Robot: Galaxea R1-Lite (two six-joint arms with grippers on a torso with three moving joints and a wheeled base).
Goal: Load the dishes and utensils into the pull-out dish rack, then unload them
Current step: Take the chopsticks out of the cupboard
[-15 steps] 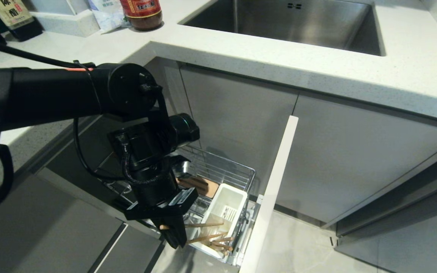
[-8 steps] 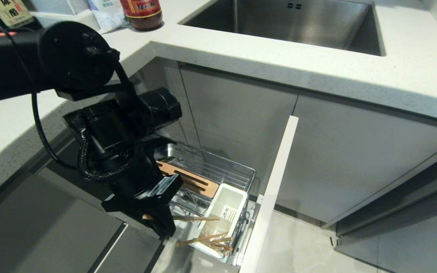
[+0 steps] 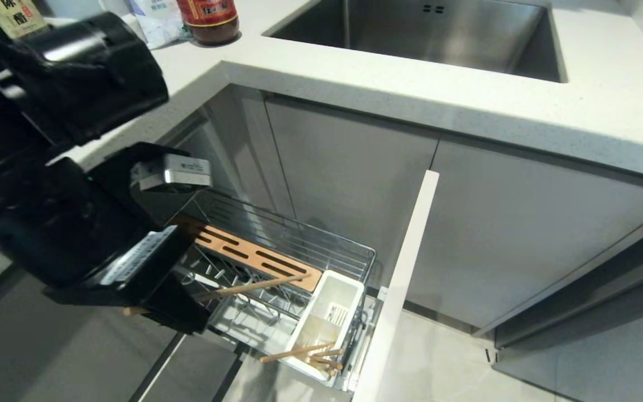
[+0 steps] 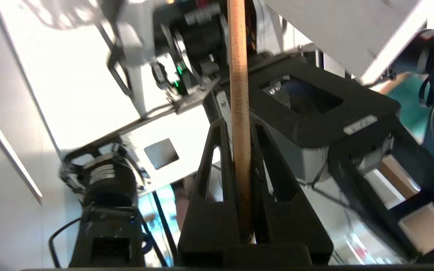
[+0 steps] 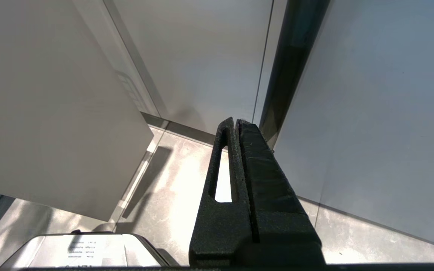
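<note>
The left pincer is hovering at the near left of the pulled-out dish rack, closed tight on one wooden chopstick. That chopstick is sticking out to the right, crossing above the wire prongs and ending just in front of the slotted wooden strip. In the left wrist view the chopstick is sitting pinched between the two black fingers. The other chopstick is lying tilted in the white utensil cup at the rack's near right corner, its end poking out toward the left. The rack's white front panel is standing just right of the cup. The counter with its steel sink is running along the far side. The right pincer is hanging by the cabinet doors, its fingers pressed together on nothing.
</note>
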